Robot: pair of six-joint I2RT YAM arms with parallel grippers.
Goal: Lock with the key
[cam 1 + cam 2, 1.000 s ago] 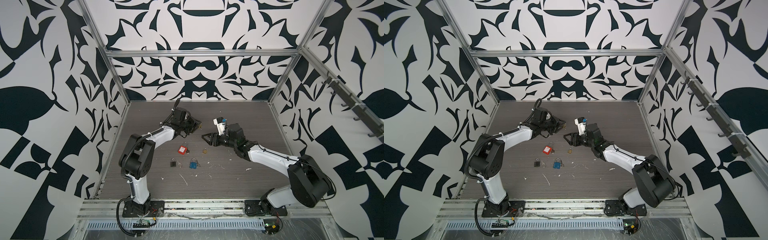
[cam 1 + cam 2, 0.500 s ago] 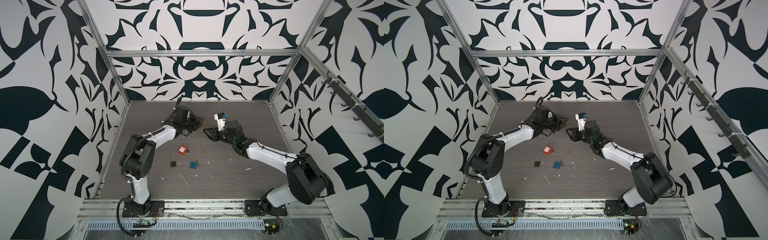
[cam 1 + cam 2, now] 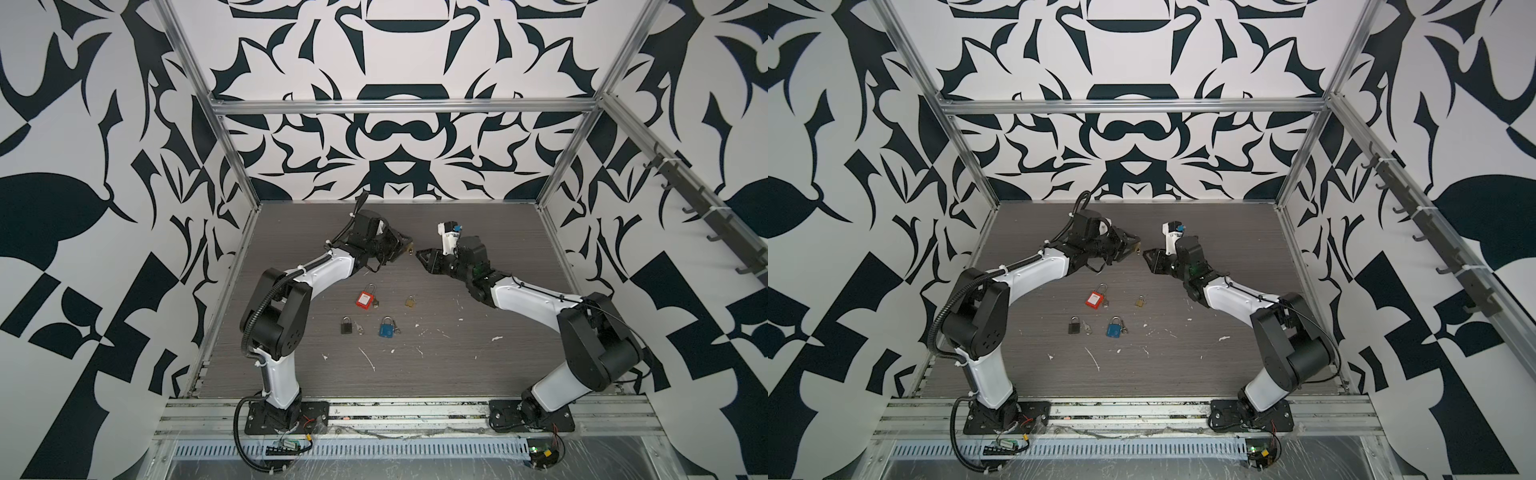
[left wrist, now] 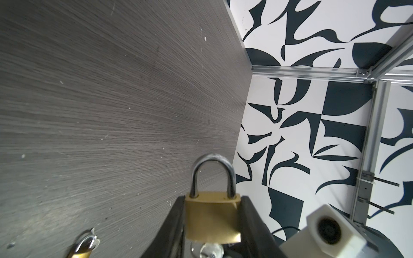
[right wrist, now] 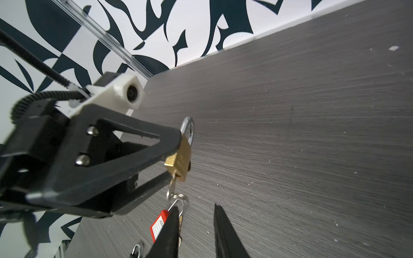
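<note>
Your grey wood-grain table [image 3: 478, 374] lies below everything. The left gripper [image 3: 405, 246], matte black and wedge-fingered, clamps the brass padlock [image 4: 212, 219] by its flat sides and holds it clear of the surface. The right gripper [image 5: 195, 206] hovers just beside that padlock, on its keyway side, with its jaws parted and nothing between them. The padlock's rounded steel shackle [image 4: 212, 158] looks seated. You are at the reach for the key [image 5: 172, 186], a thin silver blade sitting in the padlock's base with a small ring [image 5: 177, 196] dangling from it. Next, I judge, you need a square pinch on the key's flat bow, then a turn about the blade's axis.
</note>
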